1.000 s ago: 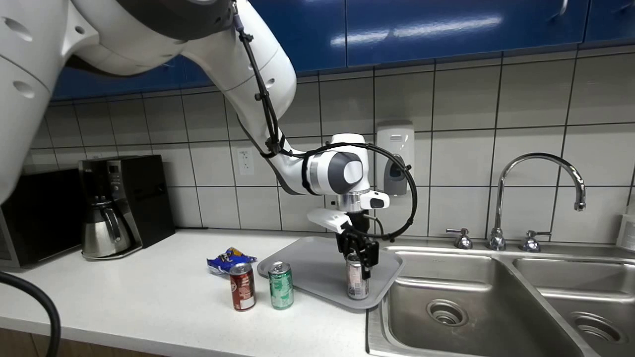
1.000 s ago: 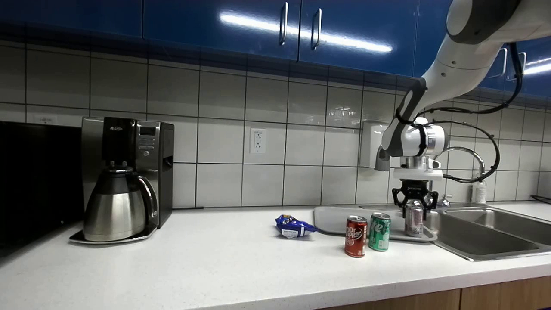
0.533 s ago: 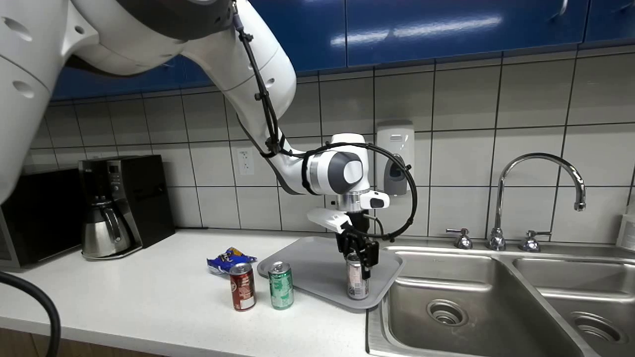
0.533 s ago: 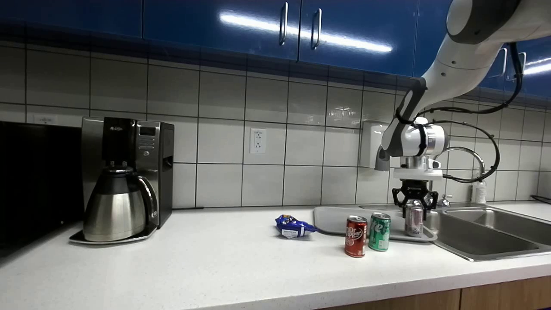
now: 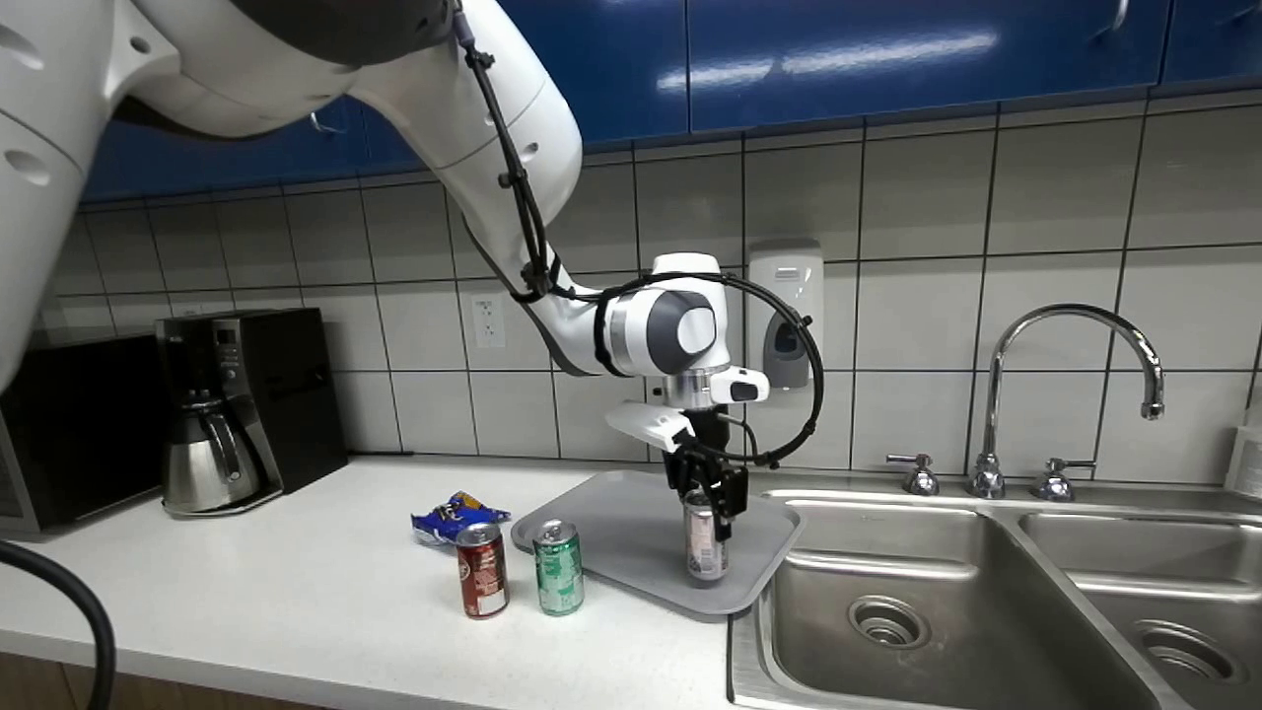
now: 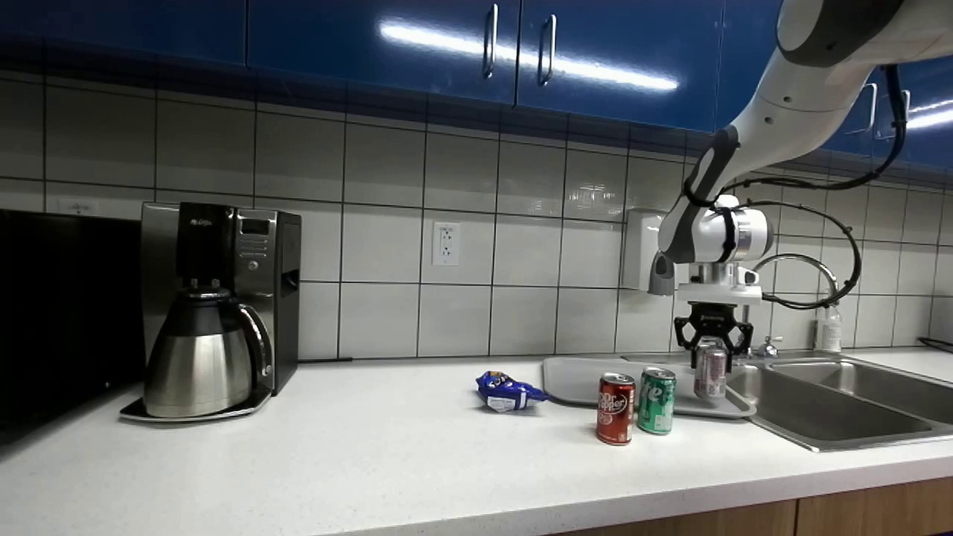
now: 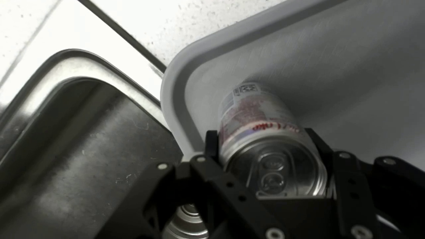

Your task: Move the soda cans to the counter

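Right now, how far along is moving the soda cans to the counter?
Looks done: the dark red can and the green can stand upright on the counter. In hand: the gripper is closed on the silver-grey can, over the grey tray. Left, apparently: setting that can on the counter and letting go.

Free counter between coffee pot and packet, red can and green can obstacles near the tray.

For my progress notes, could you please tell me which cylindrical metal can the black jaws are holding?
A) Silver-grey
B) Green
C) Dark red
A, since in the wrist view the black jaws grip the silver-grey can from both sides, while the dark red can and the green can stand apart from them on the flat white countertop.
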Tool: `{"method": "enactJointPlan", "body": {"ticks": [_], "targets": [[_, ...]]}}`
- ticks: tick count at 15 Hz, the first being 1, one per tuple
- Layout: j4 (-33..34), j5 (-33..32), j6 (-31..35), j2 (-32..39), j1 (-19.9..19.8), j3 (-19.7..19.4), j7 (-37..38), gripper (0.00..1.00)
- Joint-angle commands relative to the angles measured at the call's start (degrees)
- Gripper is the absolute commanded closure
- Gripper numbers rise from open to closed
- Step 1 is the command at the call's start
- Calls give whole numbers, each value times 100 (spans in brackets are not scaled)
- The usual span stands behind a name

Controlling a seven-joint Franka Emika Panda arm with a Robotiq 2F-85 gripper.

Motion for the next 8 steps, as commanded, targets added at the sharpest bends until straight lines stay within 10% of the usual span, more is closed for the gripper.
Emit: {"method": "enactJointPlan", "body": {"ticks": [1, 8], "targets": [[-315, 35, 57, -473, -29, 63, -130, 62], [-822, -66, 112, -980, 100, 54, -17, 62]]}}
